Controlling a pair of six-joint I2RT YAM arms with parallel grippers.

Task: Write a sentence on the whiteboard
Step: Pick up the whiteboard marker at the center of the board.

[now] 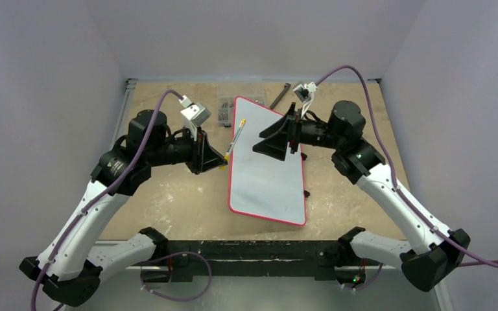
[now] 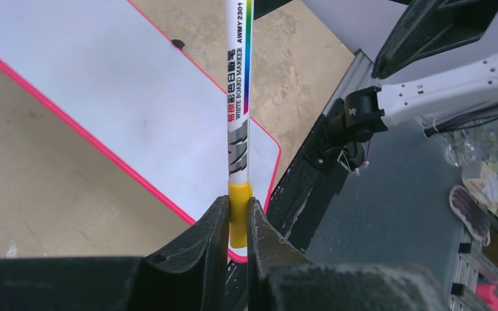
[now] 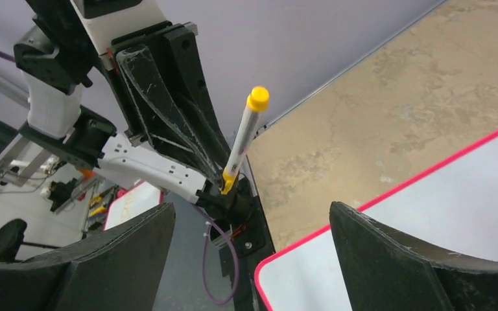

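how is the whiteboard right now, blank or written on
Blank: the whiteboard shows a bare grey-white surface, no writing in any view.

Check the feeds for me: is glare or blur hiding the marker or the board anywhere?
Top view: soft even light, no glare on the whiteboard, marker small but distinct. Left wrist view: marker print sharp, left pincer dark and slightly soft at the frame's bottom. Right wrist view: right pincer slightly soft in the foreground, marker crisp against the wall.

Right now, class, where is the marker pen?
In the top view the marker pen is left of centre, pinched in the left claw and slanting along the left edge of the whiteboard.
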